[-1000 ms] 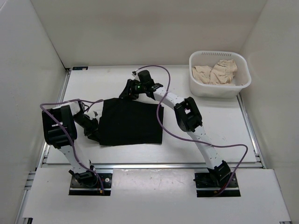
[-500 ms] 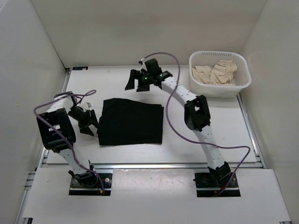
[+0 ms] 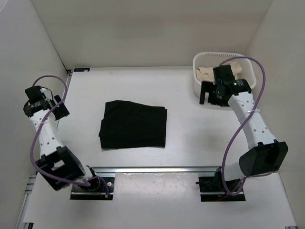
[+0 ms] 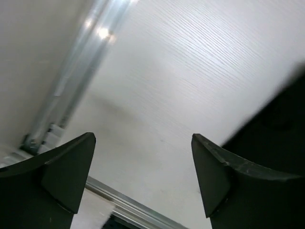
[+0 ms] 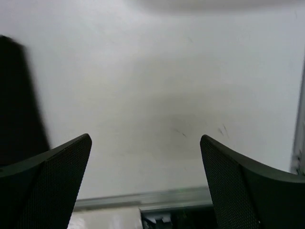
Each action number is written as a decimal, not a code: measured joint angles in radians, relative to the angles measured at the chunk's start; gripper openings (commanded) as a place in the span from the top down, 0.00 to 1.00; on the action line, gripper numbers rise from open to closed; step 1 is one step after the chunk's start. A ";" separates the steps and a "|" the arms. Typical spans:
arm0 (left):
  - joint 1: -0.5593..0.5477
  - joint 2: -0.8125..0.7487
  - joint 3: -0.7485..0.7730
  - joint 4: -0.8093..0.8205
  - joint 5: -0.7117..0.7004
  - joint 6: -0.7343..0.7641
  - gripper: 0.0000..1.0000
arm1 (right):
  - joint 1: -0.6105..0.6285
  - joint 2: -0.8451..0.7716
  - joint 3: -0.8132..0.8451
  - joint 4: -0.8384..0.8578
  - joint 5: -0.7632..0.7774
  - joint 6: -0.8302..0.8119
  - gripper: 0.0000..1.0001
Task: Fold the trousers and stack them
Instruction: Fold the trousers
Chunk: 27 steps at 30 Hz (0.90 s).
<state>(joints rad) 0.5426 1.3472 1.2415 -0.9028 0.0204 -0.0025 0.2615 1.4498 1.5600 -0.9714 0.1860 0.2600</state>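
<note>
As the trousers (image 3: 133,125) lie folded, table (image 3: 190,119) shows past every edge.

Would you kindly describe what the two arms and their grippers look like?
Both the left arm and right arm have white links with black joint housings. A purple cable loops along each. The left gripper and right gripper have flat, black, wedge-shaped fingers; the right's look finely textured.

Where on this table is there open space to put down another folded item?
Bare table between the trousers and the right arm, also the far strip behind the trousers. Crowded near the basket, where the right end effector hovers.
</note>
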 measured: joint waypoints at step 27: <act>0.013 -0.203 -0.068 0.111 -0.298 0.003 0.00 | -0.143 -0.142 -0.223 -0.097 0.126 -0.029 0.01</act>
<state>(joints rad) 0.5556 1.1442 1.1736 -0.7921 -0.2779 0.0002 0.1181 1.3075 1.3373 -1.0679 0.3122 0.2310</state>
